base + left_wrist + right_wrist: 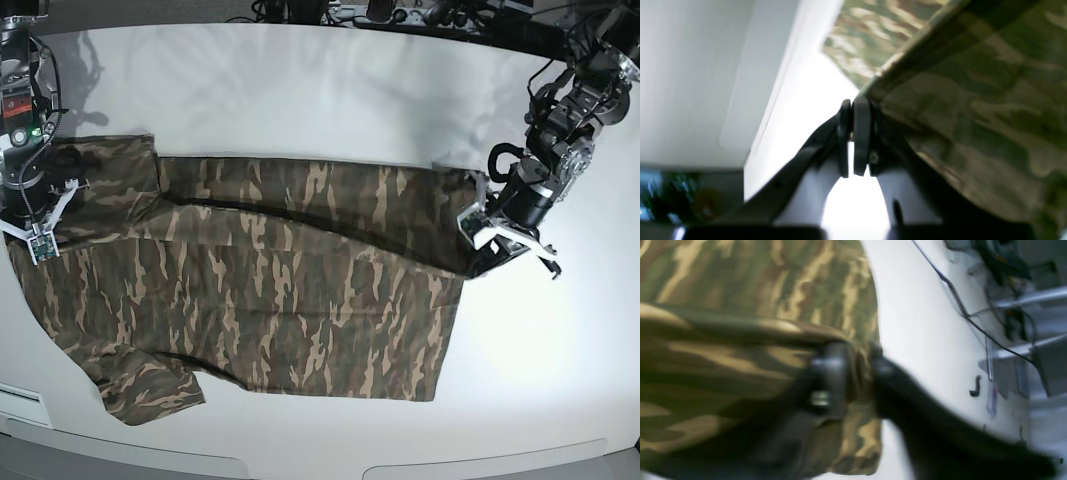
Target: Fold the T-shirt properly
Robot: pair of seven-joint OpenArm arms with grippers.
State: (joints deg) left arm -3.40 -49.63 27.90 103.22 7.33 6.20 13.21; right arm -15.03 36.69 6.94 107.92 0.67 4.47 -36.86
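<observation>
Cloth fills the right half of the left wrist view: the T-shirt [973,110], in woodland camouflage, has a folded edge running up from the left gripper [853,136], whose jaws stand close together with only a thin slit of light between them; the edge lies against the outer jaw, but whether any fabric is pinched cannot be told. In the right wrist view, which is blurred, the right gripper [857,373] has its jaws apart with a strip of the T-shirt [740,340] between them; whether they press on it or merely straddle it cannot be told. A thin cable [957,303] crosses the white table [927,340] on the far right. In the base view the T-shirt [280,280] lies spread across the table [330,100], its far portion turned over towards the near hem along a slanting crease, one sleeve sticking out at the near left. The left gripper [510,240] sits at the right end of that fold, the right gripper [40,235] at the left end. Risk: if one claw lets go cleanly while the other drags cloth as it lifts, the fold line would skew or reopen; the slanting crease would carry through to later folds.
</observation>
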